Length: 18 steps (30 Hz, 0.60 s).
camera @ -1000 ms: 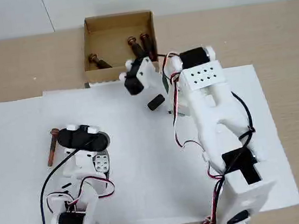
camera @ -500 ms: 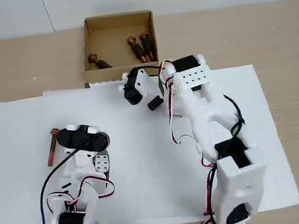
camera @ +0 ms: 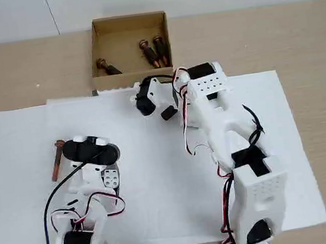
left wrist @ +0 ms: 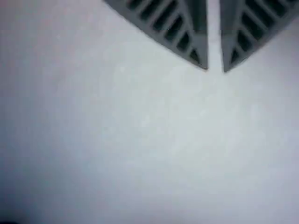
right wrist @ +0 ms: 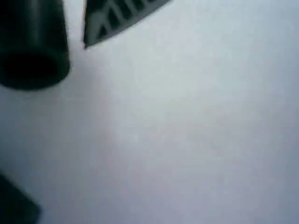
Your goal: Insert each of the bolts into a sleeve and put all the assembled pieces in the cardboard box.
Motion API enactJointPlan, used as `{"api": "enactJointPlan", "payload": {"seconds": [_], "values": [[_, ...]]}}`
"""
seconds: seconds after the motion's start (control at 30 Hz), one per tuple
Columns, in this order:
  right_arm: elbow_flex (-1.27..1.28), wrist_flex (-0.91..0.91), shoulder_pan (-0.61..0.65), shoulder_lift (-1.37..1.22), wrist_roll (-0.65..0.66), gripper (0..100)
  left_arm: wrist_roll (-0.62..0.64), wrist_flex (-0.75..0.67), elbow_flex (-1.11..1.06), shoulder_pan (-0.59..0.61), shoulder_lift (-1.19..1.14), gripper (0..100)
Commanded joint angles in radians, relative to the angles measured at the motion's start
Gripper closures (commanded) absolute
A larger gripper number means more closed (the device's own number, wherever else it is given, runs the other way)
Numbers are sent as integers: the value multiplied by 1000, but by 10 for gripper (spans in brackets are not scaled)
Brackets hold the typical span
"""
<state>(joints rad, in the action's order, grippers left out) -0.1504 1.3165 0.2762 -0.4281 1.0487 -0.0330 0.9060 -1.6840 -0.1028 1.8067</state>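
Black sleeve point(camera: 169, 113) sits loose on the paper point(camera: 158, 176) right beside the right pincer point(camera: 151, 98), can't tell if that one's open. Left pincer point(left wrist: 215, 69) is closed on nothing, a bolt point(camera: 56, 162) lying near it. Right arm has pulled back from the cardboard box point(camera: 128, 20) since a second ago, sleeve stayed put

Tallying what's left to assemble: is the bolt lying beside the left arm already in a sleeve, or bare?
Bare: the bolt shows copper along its whole length, with no dark sleeve around it.
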Motion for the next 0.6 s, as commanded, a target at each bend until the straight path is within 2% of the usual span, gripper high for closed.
{"api": "enactJointPlan", "payload": {"seconds": [0.0,0.13,0.33,0.47,0.57], "values": [[-23,-16,-19,-22,8,865,-2,3,5,5,9,994],[-23,-16,-19,-59,6,876,-2,3,5,5,9,994],[-23,-7,-16,-67,0,989,-2,3,5,5,9,994],[-23,-4,-10,-51,0,991,-2,3,5,5,9,994],[-23,19,-2,15,-48,991,-2,3,5,5,9,994]]}}
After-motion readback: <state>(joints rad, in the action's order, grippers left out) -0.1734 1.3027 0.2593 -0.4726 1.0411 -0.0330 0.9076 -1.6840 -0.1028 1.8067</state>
